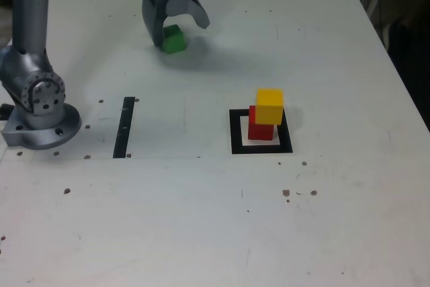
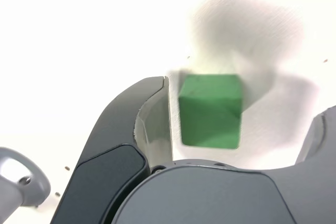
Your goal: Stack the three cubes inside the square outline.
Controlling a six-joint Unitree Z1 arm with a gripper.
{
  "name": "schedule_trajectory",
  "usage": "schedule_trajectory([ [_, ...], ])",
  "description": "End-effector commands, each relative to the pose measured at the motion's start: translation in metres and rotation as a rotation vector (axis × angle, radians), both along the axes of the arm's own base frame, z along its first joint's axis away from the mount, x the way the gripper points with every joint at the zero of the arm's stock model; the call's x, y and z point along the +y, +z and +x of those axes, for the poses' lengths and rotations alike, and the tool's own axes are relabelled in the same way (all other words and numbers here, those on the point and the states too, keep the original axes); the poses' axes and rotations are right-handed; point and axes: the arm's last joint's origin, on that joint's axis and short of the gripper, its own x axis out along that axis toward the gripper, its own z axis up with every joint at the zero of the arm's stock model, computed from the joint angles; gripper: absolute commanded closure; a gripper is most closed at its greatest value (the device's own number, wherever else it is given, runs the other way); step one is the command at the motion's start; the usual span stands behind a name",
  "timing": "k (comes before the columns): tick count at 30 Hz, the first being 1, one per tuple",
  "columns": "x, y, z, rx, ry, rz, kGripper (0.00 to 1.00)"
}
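Currently | my jaws: open around green block (image 1: 175, 41), exterior view's 11 o'clock | yellow block (image 1: 269, 107) on red block (image 1: 261, 132) inside black square (image 1: 236, 132), 3 o'clock

White tabletop (image 1: 148, 226) — scattered dark specks.

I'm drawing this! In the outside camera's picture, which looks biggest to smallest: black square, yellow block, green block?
1. Black square
2. Yellow block
3. Green block, partly hidden by the tool
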Motion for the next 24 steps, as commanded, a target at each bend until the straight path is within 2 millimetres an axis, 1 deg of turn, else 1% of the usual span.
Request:
schedule_trajectory([
  [1, 0.003, -0.005, 0.001, 0.006, 0.007, 0.007, 0.18],
  [3, 0.006, -0.009, 0.003, 0.012, 0.012, 0.007, 0.23],
  [8, 0.008, -0.018, 0.005, 0.034, 0.035, 0.001, 0.41],
  [15, 0.006, -0.017, 0.007, 0.031, 0.045, -0.001, 0.62],
  [18, 0.005, -0.015, 0.008, 0.022, 0.045, 0.008, 0.68],
  [24, 0.0, -0.011, 0.009, 0.01, 0.044, -0.013, 0.72],
])
